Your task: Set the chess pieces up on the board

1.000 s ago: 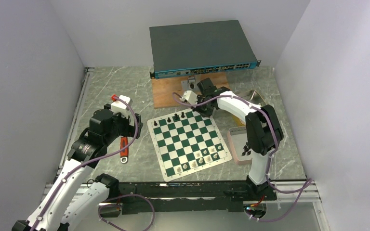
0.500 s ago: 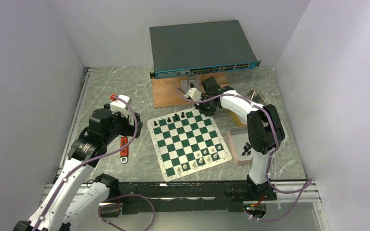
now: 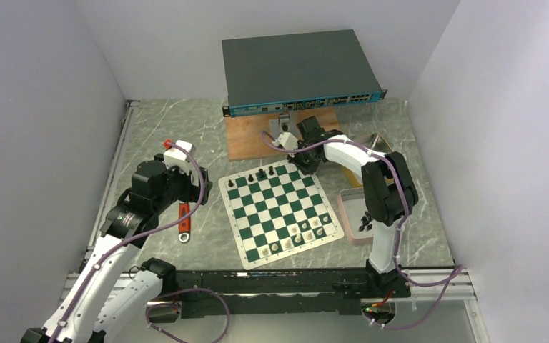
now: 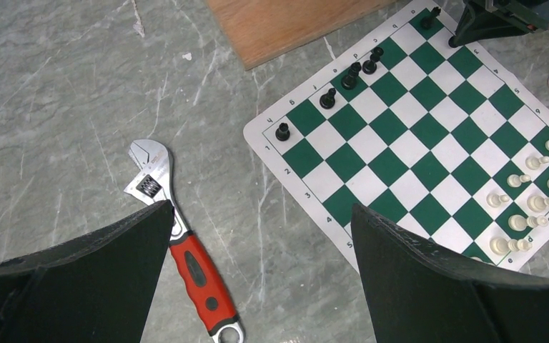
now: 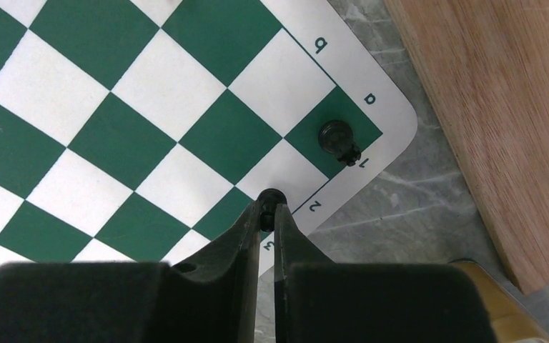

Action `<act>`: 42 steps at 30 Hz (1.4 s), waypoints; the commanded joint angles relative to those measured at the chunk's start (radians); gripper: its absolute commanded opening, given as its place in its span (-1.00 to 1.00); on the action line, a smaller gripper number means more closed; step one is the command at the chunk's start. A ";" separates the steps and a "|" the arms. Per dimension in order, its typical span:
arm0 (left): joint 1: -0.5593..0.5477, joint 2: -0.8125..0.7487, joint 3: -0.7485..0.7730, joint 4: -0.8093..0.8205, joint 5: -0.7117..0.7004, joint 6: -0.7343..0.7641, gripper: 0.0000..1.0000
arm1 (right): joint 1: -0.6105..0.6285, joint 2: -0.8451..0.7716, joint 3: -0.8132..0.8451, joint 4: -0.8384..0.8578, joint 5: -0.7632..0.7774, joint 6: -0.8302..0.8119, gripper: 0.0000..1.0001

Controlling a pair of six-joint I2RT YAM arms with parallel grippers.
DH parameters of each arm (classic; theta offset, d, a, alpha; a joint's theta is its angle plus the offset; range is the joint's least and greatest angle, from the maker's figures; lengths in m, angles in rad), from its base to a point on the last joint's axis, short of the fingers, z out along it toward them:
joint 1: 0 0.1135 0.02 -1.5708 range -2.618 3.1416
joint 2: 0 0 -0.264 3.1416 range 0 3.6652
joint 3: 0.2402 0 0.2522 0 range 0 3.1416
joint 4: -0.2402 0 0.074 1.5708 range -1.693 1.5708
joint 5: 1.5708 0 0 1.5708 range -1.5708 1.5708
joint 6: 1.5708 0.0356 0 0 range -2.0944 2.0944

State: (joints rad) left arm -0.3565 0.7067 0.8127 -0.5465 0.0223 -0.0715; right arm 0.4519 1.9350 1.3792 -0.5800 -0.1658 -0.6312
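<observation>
- The right gripper (image 5: 270, 209) was over the far right corner of the board (image 3: 279, 204). Its jaws were pressed almost together, pinching the round head of a small black pawn (image 5: 270, 194).
- That pawn was over the white edge square next to the corner square. Whether its base touched the mat could not be told.
- A second black piece (image 5: 337, 137) stood on the green corner square just beyond, apart from the fingertips.
- The board lay flat in the middle of the grey marbled table (image 3: 157, 136), turned slightly askew.
- Four other black pieces (image 4: 327, 98) stood spaced along the board's far row, toward its left end.
- White pieces (image 4: 529, 207) were standing along the board's near edge.
- The left gripper (image 4: 261, 211) hung left of the board with its jaws spread wide, holding nothing.
- A red-handled wrench (image 4: 199, 275) lay on the table beneath the left gripper.
- A pink tray (image 3: 344, 202) sat just right of the board with a few dark pieces in it.
</observation>
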 commanded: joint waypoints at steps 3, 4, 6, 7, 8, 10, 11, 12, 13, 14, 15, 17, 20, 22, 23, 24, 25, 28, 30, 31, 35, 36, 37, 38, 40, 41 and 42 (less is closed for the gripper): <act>0.008 -0.003 -0.001 0.032 0.020 -0.007 0.98 | -0.006 0.006 -0.003 0.043 0.004 0.027 -0.77; 0.008 -0.003 -0.001 0.032 0.021 -0.007 0.98 | -0.006 0.008 -0.003 0.044 0.003 0.028 -0.77; 0.008 -0.001 -0.002 0.033 0.022 -0.007 0.97 | -0.005 0.011 -0.003 0.047 0.004 0.031 -0.76; 0.008 -0.001 -0.003 0.033 0.022 -0.007 0.98 | -0.006 0.014 -0.002 0.047 0.005 0.031 -0.76; 0.008 0.000 -0.001 0.033 0.022 -0.007 0.98 | -0.006 0.016 -0.002 0.048 0.007 0.031 -0.75; 0.009 0.000 -0.001 0.034 0.022 -0.007 0.98 | -0.005 0.020 -0.002 0.048 0.009 0.033 -0.74; 0.010 -0.002 -0.002 0.034 0.023 -0.008 0.98 | -0.005 0.022 -0.002 0.049 0.010 0.033 -0.73; 0.010 -0.001 -0.003 0.033 0.024 -0.008 0.98 | -0.005 0.024 -0.002 0.049 0.013 0.034 -0.72; 0.010 -0.001 -0.003 0.033 0.024 -0.007 0.97 | -0.005 0.025 -0.002 0.051 0.016 0.034 -0.72; 0.010 -0.001 -0.003 0.033 0.024 -0.008 0.98 | -0.006 0.027 -0.002 0.051 0.018 0.034 -0.71; 0.010 -0.001 -0.003 0.034 0.024 -0.008 0.98 | -0.007 0.028 -0.001 0.051 0.018 0.034 -0.69; 0.010 -0.001 -0.003 0.034 0.024 -0.008 0.98 | -0.007 0.031 -0.002 0.051 0.019 0.034 -0.66; 0.011 -0.001 -0.003 0.033 0.027 -0.008 0.98 | -0.007 0.033 -0.002 0.051 0.021 0.034 -0.60; 0.011 -0.001 -0.003 0.034 0.025 -0.008 0.98 | -0.007 0.033 -0.003 0.053 0.022 0.035 -0.57; 0.011 -0.001 -0.003 0.033 0.025 -0.008 0.98 | -0.007 0.033 -0.003 0.054 0.022 0.036 -0.55; 0.011 -0.002 -0.003 0.033 0.025 -0.008 0.98 | -0.007 0.033 -0.003 0.055 0.023 0.037 -0.53; 0.011 -0.002 -0.003 0.034 0.025 -0.008 0.98 | -0.007 0.033 -0.004 0.057 0.024 0.037 -0.52; 0.011 -0.003 -0.003 0.034 0.027 -0.008 0.98 | -0.008 0.033 -0.005 0.058 0.031 0.038 -0.50; 0.012 -0.003 -0.003 0.032 0.027 -0.008 0.98 | -0.009 0.032 -0.004 0.059 0.032 0.040 -0.50; 0.013 -0.003 -0.003 0.032 0.027 -0.008 0.98 | -0.010 0.030 -0.003 0.058 0.033 0.041 -0.50; 0.013 -0.004 -0.003 0.033 0.028 -0.008 0.98 | -0.015 0.018 -0.006 0.067 0.037 0.045 -0.50; 0.013 -0.004 -0.003 0.033 0.028 -0.008 0.98 | -0.017 0.018 -0.006 0.068 0.037 0.045 -0.50; 0.013 -0.005 -0.003 0.033 0.028 -0.008 0.98 | -0.018 0.018 -0.006 0.068 0.037 0.046 -0.50; 0.013 -0.004 -0.003 0.033 0.028 -0.008 0.98 | -0.018 0.018 -0.006 0.068 0.036 0.046 -0.50; 0.013 -0.004 -0.003 0.033 0.028 -0.008 0.98 | -0.019 0.018 -0.006 0.068 0.035 0.047 -0.51; 0.013 -0.004 -0.003 0.033 0.029 -0.009 0.98 | -0.019 0.018 -0.007 0.068 0.035 0.047 -0.51; 0.014 -0.004 -0.003 0.033 0.028 -0.008 0.98 | -0.018 0.017 -0.006 0.068 0.034 0.047 -0.51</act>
State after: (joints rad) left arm -0.3500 0.7067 0.8116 -0.5434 0.0303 -0.0715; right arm 0.4381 1.9640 1.3788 -0.5415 -0.1390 -0.6010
